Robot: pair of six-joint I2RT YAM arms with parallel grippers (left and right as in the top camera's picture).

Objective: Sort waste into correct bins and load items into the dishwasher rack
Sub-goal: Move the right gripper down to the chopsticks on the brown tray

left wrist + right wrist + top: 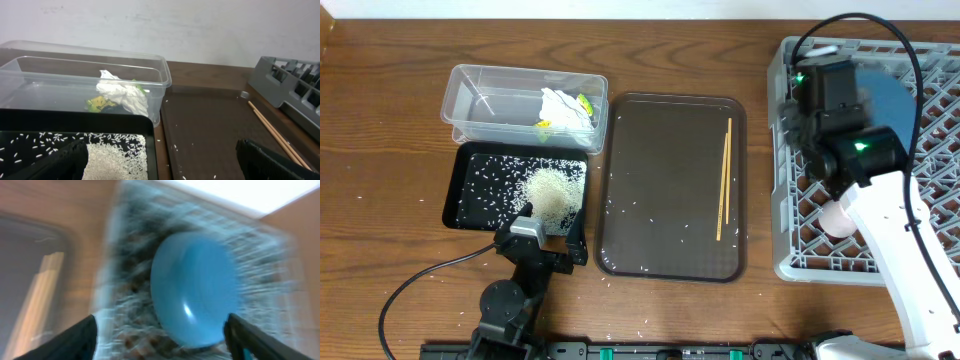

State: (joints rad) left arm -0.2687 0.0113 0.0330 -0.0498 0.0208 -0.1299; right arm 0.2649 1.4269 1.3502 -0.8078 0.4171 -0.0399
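Note:
The clear tub (480, 100) holds the crumpled tissue (563, 106) and the yellow wrapper (544, 124); both show in the left wrist view (125, 95). The black tray (470, 190) holds a heap of rice (552, 190). My left gripper (160, 162) is open and empty over the black tray's near right corner (548, 235). The chopsticks (724, 180) lie on the brown serving tray (660, 130). The blue bowl (195, 290) sits in the dishwasher rack (790, 200). My right gripper (160, 330) is open above it, in a blurred view. A white cup (837, 218) shows in the rack. The white bowl is out of view.
Loose rice grains lie scattered on the brown serving tray and on the table near the black tray. My right arm (900, 230) crosses over the rack's near side. A cable (410, 285) runs across the table at front left.

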